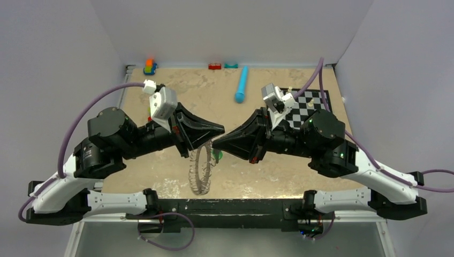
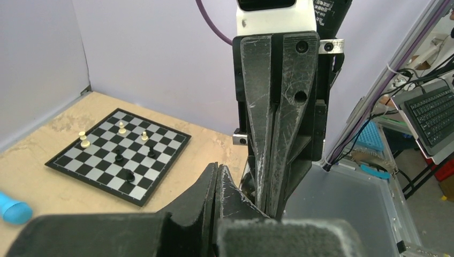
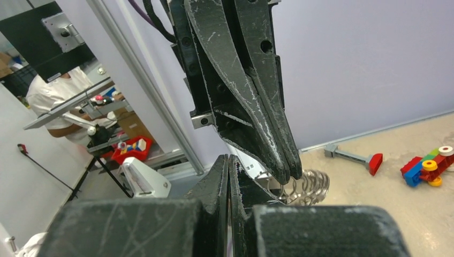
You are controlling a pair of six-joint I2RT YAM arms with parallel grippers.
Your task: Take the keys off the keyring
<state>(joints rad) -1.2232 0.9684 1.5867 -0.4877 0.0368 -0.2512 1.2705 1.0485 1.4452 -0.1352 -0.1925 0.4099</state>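
The keyring (image 1: 201,170) hangs upright above the table's near middle, a thin grey hoop rimmed with small silver rings (image 3: 306,187). One key with a green head (image 1: 216,157) hangs at its upper right. My left gripper (image 1: 220,129) and right gripper (image 1: 213,143) meet tip to tip at the hoop's top, both with jaws closed. In the right wrist view my own tips (image 3: 229,159) are shut, and the left fingers (image 3: 267,128) come down onto the small rings. In the left wrist view my tips (image 2: 217,170) are shut beside the right fingers (image 2: 273,134). The exact grip points are hidden.
A chessboard (image 1: 308,107) with several pieces lies at the back right, also in the left wrist view (image 2: 120,152). A blue cylinder (image 1: 241,85) lies at the back middle. Toy bricks (image 1: 150,66) and small red (image 1: 214,66) and teal (image 1: 231,65) pieces line the back wall.
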